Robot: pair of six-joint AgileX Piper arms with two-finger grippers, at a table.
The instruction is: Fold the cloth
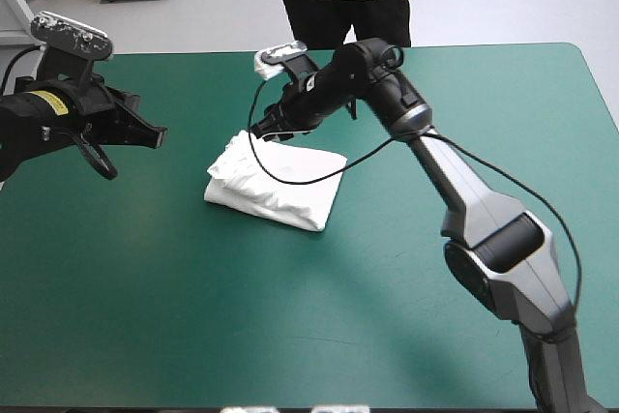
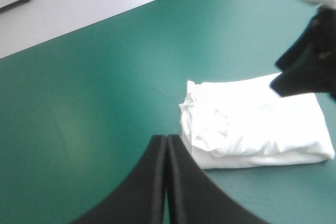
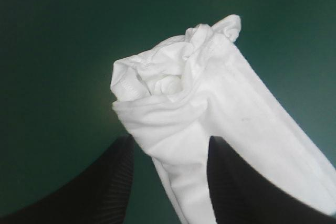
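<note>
My right gripper (image 3: 170,142) hangs over the T-shirt (image 1: 280,181), jaws apart; catch a layer and the fold spills. Left gripper (image 2: 166,139) beside it, jaws together.

The T-shirt (image 1: 279,181) is plain white, with soft grey shading in its creases and along the stitched hems. Beneath it the table (image 1: 193,316) wears one even teal-green cover, darker where shadow falls near the bundle. The left hand (image 1: 155,135) is black, smooth and matt in the left wrist view. The left arm (image 1: 29,128) behind it is black too, carrying a yellow label (image 1: 44,102) with dark print. The right hand (image 1: 263,129) is black as well; its fingers (image 3: 114,182) show a fine pattern of parallel ribs. The right arm (image 1: 484,220) runs black near the wrist, then silver-grey with black panels.
</note>
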